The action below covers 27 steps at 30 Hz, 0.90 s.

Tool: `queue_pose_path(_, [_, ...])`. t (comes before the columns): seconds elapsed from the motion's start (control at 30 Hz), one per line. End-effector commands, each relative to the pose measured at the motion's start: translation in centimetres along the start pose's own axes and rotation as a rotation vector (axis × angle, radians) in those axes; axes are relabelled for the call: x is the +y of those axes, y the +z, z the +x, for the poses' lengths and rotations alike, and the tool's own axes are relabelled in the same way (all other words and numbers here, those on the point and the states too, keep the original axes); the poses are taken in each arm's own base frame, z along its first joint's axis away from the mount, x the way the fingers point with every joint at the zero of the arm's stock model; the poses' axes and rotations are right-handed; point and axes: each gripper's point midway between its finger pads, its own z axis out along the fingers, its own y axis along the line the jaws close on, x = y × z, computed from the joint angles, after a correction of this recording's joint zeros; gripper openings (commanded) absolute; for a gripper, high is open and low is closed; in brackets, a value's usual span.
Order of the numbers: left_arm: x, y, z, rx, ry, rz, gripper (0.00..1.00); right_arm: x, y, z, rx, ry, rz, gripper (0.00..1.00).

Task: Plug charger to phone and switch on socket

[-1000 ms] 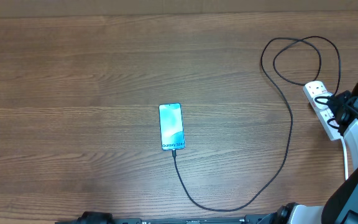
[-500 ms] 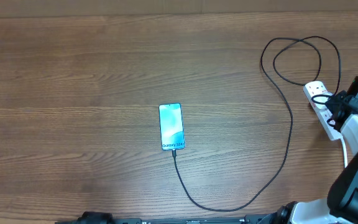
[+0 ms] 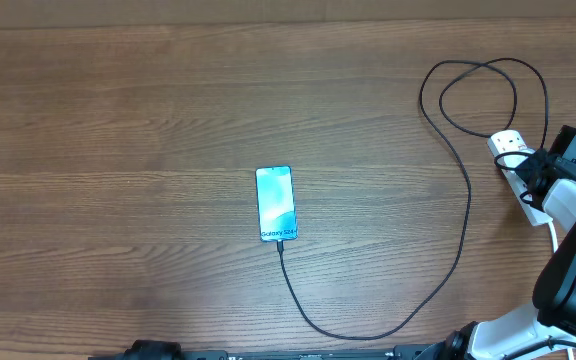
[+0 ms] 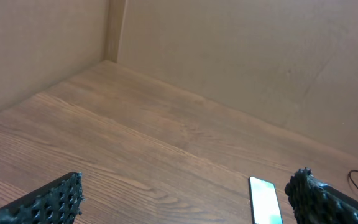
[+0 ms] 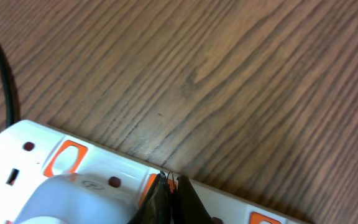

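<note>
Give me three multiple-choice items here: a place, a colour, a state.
1. Where on the wooden table lies the white elongated power strip? A. right edge B. centre C. left edge
2. The dark-edged rectangular smartphone has which screen colour? A. green B. light blue C. red
3. The right gripper is? A. wide open B. gripping the smartphone C. shut at the strip
Answers: 1A, overhead shows it far right; 2B, the screen glows light blue; 3C, its wrist view shows closed tips at the strip.

Wooden table (image 3: 118, 120), tan wall (image 4: 229, 50)
</note>
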Motion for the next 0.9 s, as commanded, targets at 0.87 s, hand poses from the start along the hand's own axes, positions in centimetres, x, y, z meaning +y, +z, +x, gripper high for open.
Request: queue_pose_path(0.87, [0.3, -0.2, -0.1, -0.017, -0.019, -0.006, 1.0, 4.2, -0.7, 1.4, 0.071, -0.067, -0.171, 0.04])
